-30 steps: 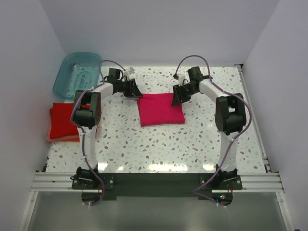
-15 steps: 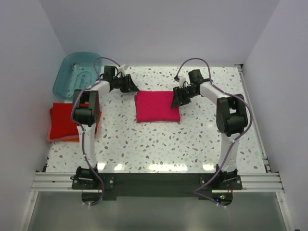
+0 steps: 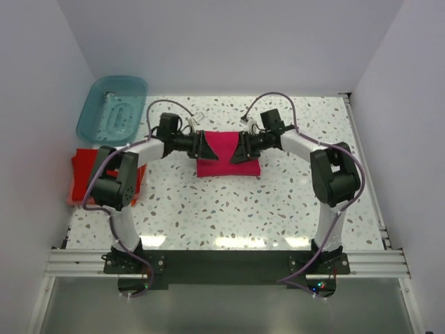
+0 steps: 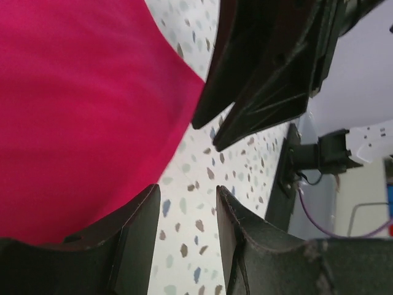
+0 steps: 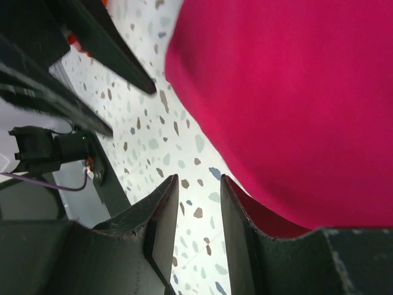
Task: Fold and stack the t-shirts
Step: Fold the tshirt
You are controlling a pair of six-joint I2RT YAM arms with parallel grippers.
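Three folded t-shirts in all, one pink t-shirt (image 3: 222, 167) in the middle, one red t-shirt (image 3: 87, 174) and one orange t-shirt (image 3: 76, 201) at the left edge, one teal tub (image 3: 132, 94) far left, two arms, two grippers, left gripper (image 3: 203, 147) and right gripper (image 3: 238, 151), one speckled table (image 3: 278, 202).

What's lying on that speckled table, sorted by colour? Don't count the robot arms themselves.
Magenta-pink shirt: 1
Red shirt: 1
Orange shirt, only an edge showing under the red one: 1
Teal tub: 1
Total: 4
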